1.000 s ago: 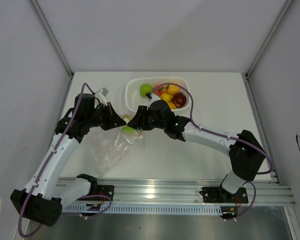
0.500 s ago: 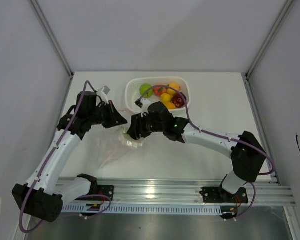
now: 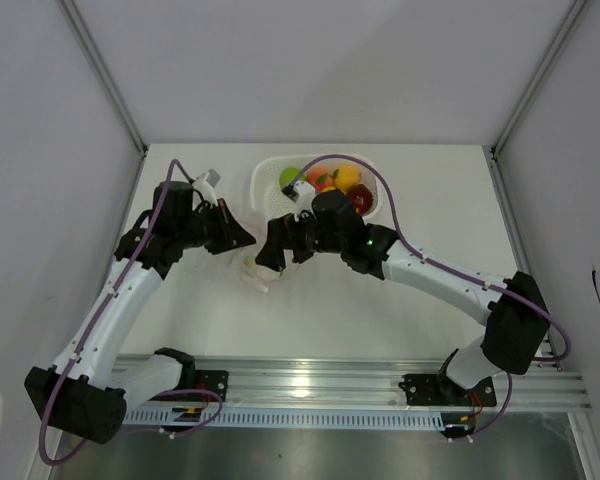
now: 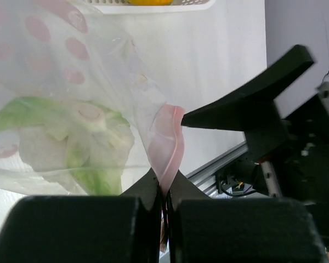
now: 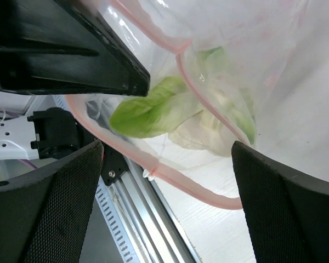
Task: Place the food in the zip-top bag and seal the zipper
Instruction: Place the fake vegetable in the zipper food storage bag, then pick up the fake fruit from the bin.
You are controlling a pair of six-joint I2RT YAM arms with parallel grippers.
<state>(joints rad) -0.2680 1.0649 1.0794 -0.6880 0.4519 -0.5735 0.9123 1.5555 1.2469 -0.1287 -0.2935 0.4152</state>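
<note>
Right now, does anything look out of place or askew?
Nothing is spilled or damaged. The zipper is twisted and folded where the jaws of the left gripper pinch it, so the zip-top bag looks crumpled, with only the leafy vegetable visible inside.

zip-top bag (image 3: 254,276) hemmed between left tool (image 3: 246,241) and right tool (image 3: 272,254), basket (image 3: 264,193) behind, table (image 3: 435,205) open rightward

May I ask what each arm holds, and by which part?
Left fingers pinch the clear crinkly plastic bag by its red-pink zipper strip; right fingers are open, holding nothing.
</note>
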